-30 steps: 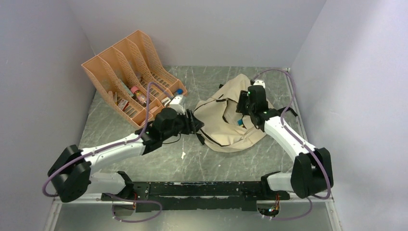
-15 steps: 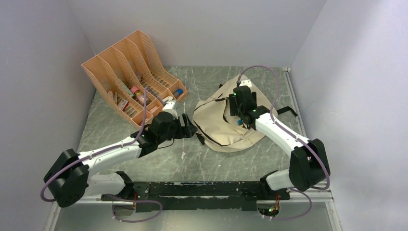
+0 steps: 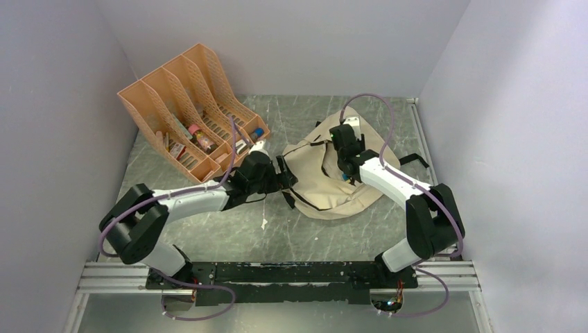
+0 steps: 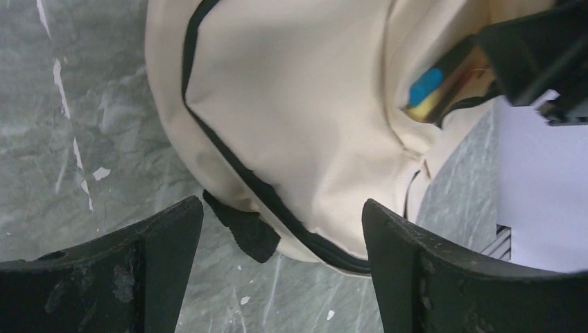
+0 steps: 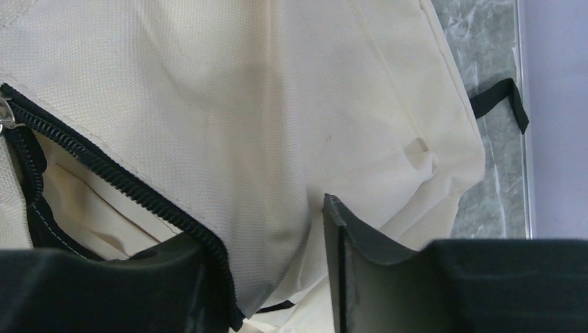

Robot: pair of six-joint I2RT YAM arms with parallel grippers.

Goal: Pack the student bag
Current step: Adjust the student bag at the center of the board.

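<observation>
We see the left gripper [image 4: 281, 208] gaping empty, student bag [image 4: 298, 104] just ahead; right gripper [image 5: 267, 229], half-spread, straddles its zipper [image 5: 125, 184], hold unclear.

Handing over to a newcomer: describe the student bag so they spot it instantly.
On the marbled table, look right of centre. The student bag is the cream fabric heap with black zipper lines, unlike the rigid orange file organizer at back left.

1. The desk [image 3: 208, 229] is grey-green with pale streaks.
2. The soft cream student bag [image 3: 315, 184] lies flat on it, toward the right.
3. An orange file holder [image 3: 173, 111] stands at the back left.
4. A tiny white scrap [image 3: 264, 223] lies near the middle.
</observation>
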